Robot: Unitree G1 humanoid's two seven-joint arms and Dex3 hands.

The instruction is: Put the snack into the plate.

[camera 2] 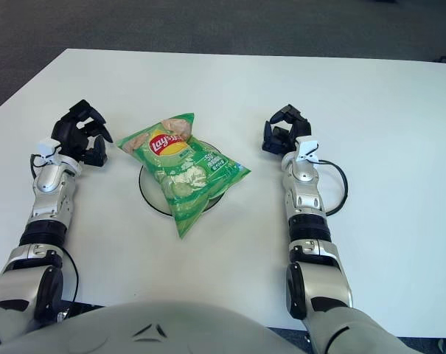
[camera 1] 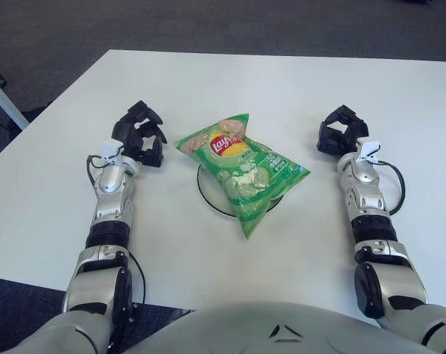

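A green Lay's chip bag (camera 1: 241, 169) lies across a white plate (camera 1: 206, 193) with a dark rim in the middle of the table, covering most of it. My left hand (camera 1: 140, 135) shows to the left of the bag, fingers curled and holding nothing. My right hand (camera 1: 339, 132) shows to the right of the bag, also curled with nothing in it. Both hands are apart from the bag and the plate.
The white table (camera 1: 281, 88) stretches out behind the bag and to both sides. Dark carpet (camera 1: 208, 22) lies beyond its far edge. A black cable (camera 1: 396, 184) loops by my right wrist.
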